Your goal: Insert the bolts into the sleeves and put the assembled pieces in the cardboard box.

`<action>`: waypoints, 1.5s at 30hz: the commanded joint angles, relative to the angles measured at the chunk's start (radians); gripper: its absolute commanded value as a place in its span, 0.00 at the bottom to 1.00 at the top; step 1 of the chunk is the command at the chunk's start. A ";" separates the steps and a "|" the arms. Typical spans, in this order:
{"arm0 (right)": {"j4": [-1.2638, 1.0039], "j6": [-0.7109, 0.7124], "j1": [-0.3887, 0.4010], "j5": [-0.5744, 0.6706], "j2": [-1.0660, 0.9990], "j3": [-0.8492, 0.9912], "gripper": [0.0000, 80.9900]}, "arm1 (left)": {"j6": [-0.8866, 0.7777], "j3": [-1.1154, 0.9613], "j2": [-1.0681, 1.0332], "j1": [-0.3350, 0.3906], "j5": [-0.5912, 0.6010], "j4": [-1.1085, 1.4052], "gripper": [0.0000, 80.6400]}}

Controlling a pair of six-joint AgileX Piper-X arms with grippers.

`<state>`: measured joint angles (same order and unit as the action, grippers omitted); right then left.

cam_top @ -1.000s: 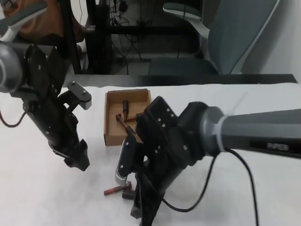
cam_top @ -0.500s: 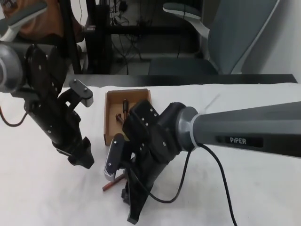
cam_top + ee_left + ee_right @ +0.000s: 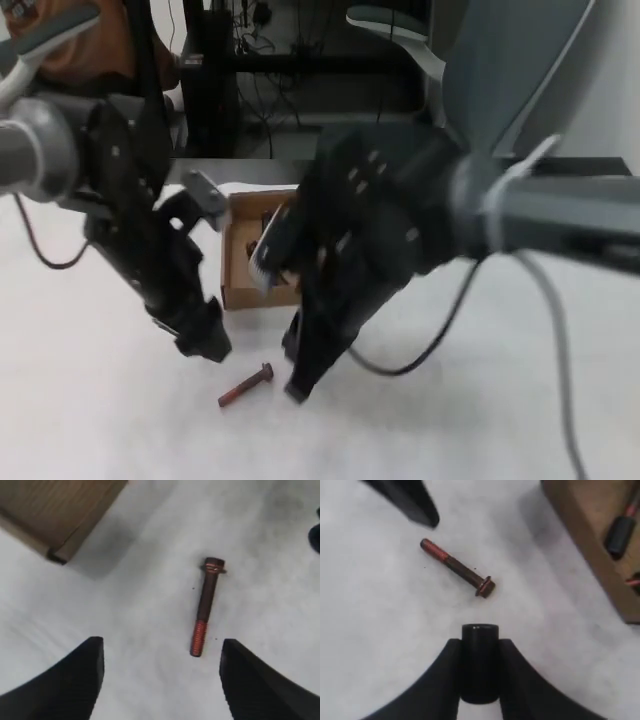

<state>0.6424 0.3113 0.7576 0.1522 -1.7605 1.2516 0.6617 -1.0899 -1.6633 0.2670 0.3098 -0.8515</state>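
A reddish bolt (image 3: 247,386) (image 3: 205,607) (image 3: 457,567) lies flat on the white bench, in front of the cardboard box (image 3: 240,285). My left gripper (image 3: 205,343) (image 3: 160,680) hangs open just above the bolt's threaded end, with nothing between its fingers (image 3: 75,680). My right gripper (image 3: 298,383) (image 3: 480,647) is shut on a black sleeve (image 3: 480,667), held a little to the right of the bolt's head. The box (image 3: 587,545) holds several dark assembled pieces (image 3: 620,530).
A box corner (image 3: 60,517) shows beyond the bolt in the left wrist view. The left gripper's dark fingertip (image 3: 412,502) sits close to the bolt's threaded end. White bench surface (image 3: 500,400) spreads open to the right and front.
The right arm has risen and swung back toward the box with the sleeve, uncovering the bolt. The left arm has moved right and down to the bolt.
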 commanded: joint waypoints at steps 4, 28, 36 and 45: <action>-0.020 -0.120 -0.004 0.002 0.198 -0.117 0.01 | 0.012 -0.002 0.006 0.110 -0.102 0.072 0.77; -0.031 -0.161 -0.007 -0.013 0.465 -0.272 0.01 | -0.045 -0.004 -0.219 0.253 -0.195 0.145 0.02; -0.072 -0.161 -0.007 -0.064 0.606 -0.424 0.01 | -0.176 -0.002 0.033 0.253 -0.159 0.270 0.02; -0.450 -0.239 0.092 -0.027 0.860 -0.729 0.01 | -0.512 0.261 0.544 0.257 0.006 0.761 0.02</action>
<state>0.3338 0.0863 0.8073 0.1060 -0.9353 0.5780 0.2334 -0.9268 -1.2116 0.5038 0.2816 -0.2338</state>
